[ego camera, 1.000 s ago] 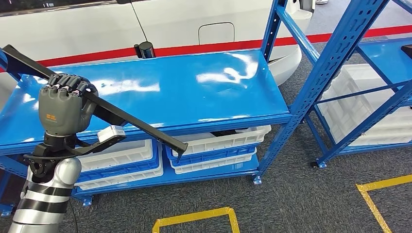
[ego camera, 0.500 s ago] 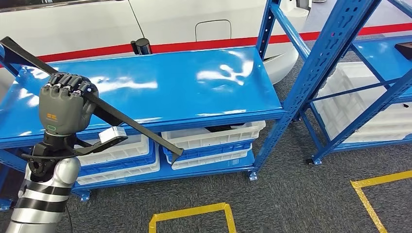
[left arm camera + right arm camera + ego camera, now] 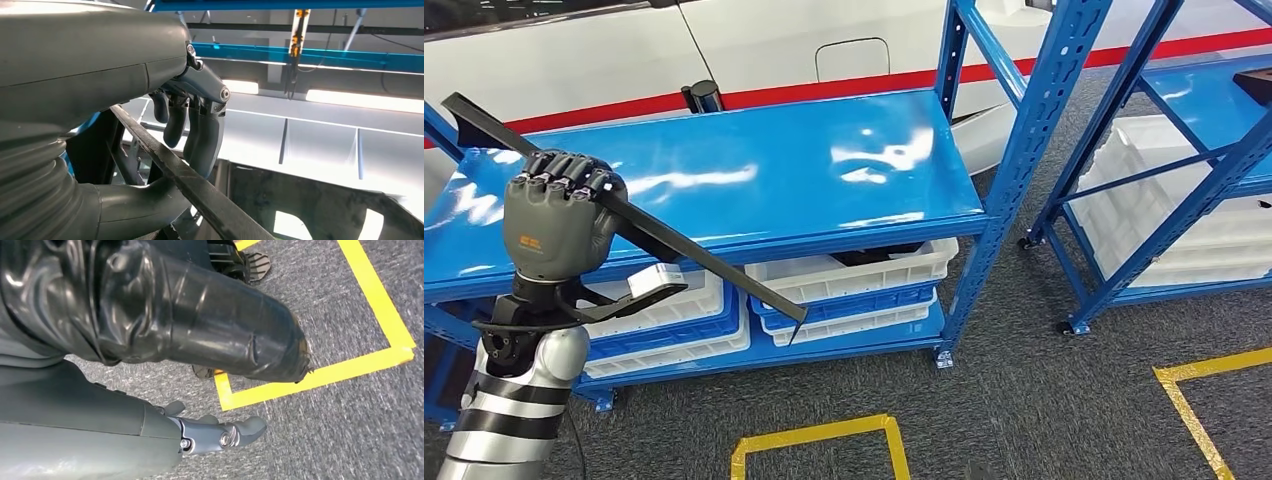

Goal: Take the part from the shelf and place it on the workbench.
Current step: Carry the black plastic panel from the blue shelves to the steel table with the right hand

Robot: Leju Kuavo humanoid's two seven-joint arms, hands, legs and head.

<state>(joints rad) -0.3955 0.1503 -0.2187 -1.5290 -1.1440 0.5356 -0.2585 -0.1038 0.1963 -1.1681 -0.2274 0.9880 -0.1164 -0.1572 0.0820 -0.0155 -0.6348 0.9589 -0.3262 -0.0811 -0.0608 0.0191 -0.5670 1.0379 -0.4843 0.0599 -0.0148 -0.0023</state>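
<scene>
The blue shelf top (image 3: 754,180) lies bare and open from above, but blue uprights (image 3: 1024,150) fence its 3 o'clock edge. The long black part (image 3: 684,255) held in the left robot hand (image 3: 554,225) slants across the front edge, overhanging white bins (image 3: 854,280) stacked beneath.

Black part (image 3: 694,262), blue shelf (image 3: 754,170), white bins (image 3: 844,275), yellow floor tape (image 3: 819,437).

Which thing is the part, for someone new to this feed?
Find the glossy blue metal shelf top. In front of it the robot's grey left hand grips a long, thin black bar that slants down toward the white plastic bins. Nothing else there is as long, dark and slender.
</scene>
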